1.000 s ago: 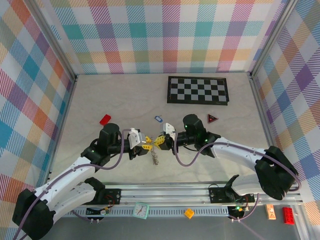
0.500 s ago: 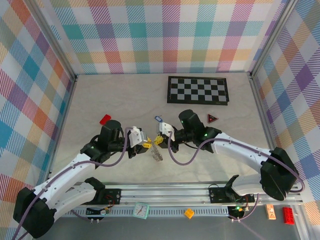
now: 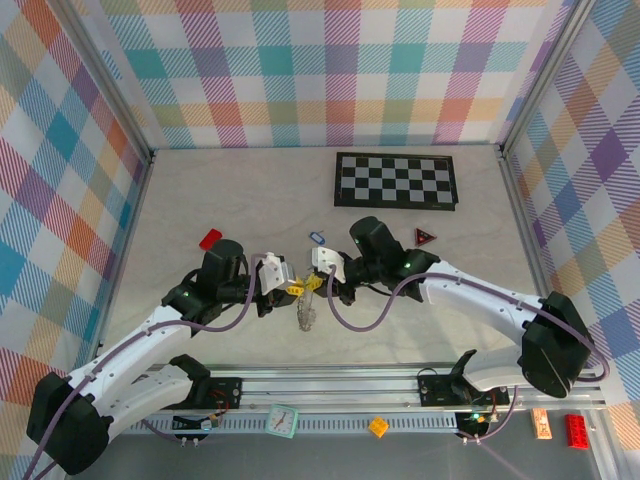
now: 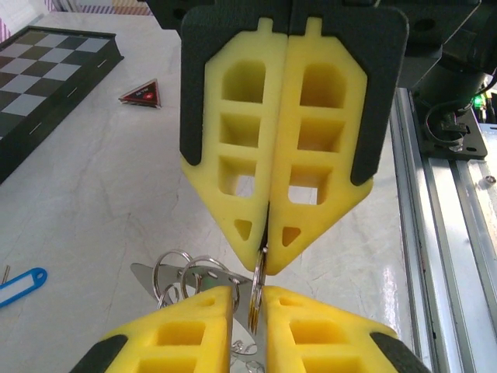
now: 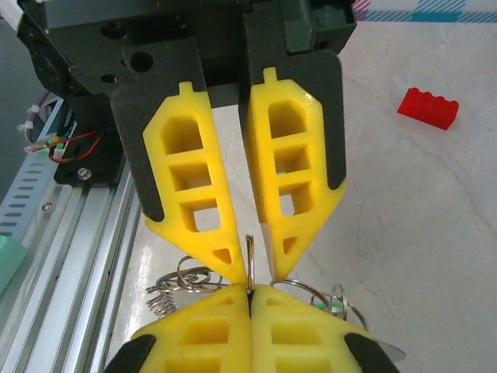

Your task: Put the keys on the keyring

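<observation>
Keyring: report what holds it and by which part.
The right gripper holds the keyring, fingers pinched on the rim of one upright ring. The left gripper straddles that ring, gap visible, not gripping.

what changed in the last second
The right end effector, shut on the keyring, turned a little and rose slightly. The left end effector narrowed its jaws around the ring. Blue key, red block and board stayed put.

The blue key (image 4: 22, 284) is cut off at the edge; the left hand (image 4: 248, 295) partly hides the keyring (image 4: 186, 272).
</observation>
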You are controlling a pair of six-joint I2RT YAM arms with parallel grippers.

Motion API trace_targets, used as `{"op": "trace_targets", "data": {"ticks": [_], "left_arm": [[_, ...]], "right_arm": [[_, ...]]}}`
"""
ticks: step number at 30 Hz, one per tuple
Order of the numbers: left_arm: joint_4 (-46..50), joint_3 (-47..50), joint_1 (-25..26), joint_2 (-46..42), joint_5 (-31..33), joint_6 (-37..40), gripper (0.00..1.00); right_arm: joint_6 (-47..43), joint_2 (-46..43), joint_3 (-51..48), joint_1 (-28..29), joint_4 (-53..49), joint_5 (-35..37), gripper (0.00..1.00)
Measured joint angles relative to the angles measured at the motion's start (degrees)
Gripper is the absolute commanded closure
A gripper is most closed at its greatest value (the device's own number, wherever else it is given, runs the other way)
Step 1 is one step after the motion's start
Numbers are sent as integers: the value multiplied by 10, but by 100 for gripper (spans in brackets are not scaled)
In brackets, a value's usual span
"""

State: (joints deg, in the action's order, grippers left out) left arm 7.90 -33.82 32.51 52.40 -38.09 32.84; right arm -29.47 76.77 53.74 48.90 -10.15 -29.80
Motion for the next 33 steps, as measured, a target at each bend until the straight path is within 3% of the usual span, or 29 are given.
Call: {"op": "trace_targets", "data": {"ticks": [10, 13, 15, 33], "left_arm": [[9, -7, 0, 1, -7, 1, 100], [8, -7, 0, 2, -7, 0, 100], [9, -8, 0, 2, -6, 0, 100], [3, -7, 7, 2, -4, 0, 100]], "right_arm": [[-10, 4, 8, 3, -18, 13, 100], [0, 3, 4, 2, -11, 13, 77], [8, -2, -6, 1, 6, 11, 75], [50, -5, -46, -12, 77, -19, 83]]}}
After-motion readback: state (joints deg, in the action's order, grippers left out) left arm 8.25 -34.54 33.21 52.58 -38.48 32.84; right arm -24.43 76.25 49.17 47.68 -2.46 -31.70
